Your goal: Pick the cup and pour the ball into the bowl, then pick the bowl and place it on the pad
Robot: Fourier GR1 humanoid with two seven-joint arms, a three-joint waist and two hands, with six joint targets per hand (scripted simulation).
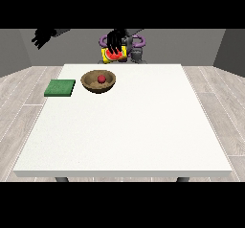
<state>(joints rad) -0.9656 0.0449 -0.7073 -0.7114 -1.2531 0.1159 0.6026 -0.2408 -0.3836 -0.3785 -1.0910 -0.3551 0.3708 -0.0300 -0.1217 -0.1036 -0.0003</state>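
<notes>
**Q.** Where do the task's things lie?

**A.** The red ball [101, 79] rests inside the wooden bowl [98, 85], so pouring looks done. The green pad [60, 88] lies flat on the white table [143, 126], just beside the bowl toward the view's left.

**Q.** Which hand is better placed for the bowl?

**A.** The hand in the middle of the view [115, 41] hangs just behind the bowl, fingers curled round a yellow cup [114, 55] with a red print outside; it must release first. The hand at the view's left [42, 37] is raised high and well apart; whether its fingers are spread or curled I cannot tell. The bowl's carry runs leftward in the view.
</notes>
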